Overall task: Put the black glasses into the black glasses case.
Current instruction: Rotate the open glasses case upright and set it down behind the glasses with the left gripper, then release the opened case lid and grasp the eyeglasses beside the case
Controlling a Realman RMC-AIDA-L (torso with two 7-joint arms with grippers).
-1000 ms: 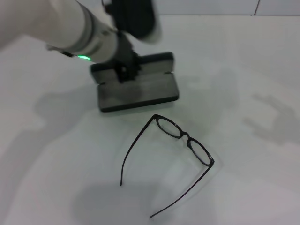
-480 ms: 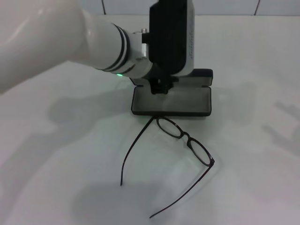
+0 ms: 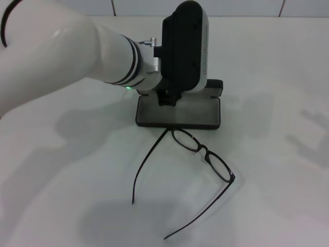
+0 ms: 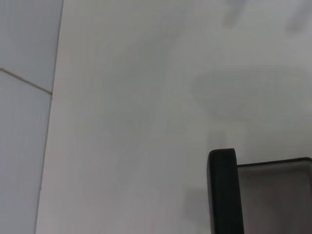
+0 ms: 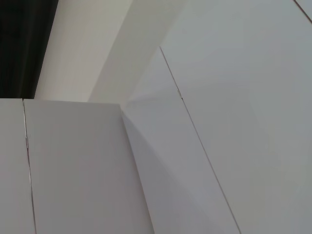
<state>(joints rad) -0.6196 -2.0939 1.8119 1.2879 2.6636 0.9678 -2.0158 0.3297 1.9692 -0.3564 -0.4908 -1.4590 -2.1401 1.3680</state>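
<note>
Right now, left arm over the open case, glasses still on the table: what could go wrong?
1. The black glasses lie unfolded, and one lens end nearly touches the front edge of the black glasses case; shifting the case could push them.
2. With temple arms spread, the glasses probably will not fit the tray without being folded.
3. The left tool sits over the case's hinge side, and its body hides the lid, so contact there is hard to see.

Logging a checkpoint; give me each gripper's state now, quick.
Left gripper: over the open black glasses case, gripping it.
Right gripper: not in view.
</note>
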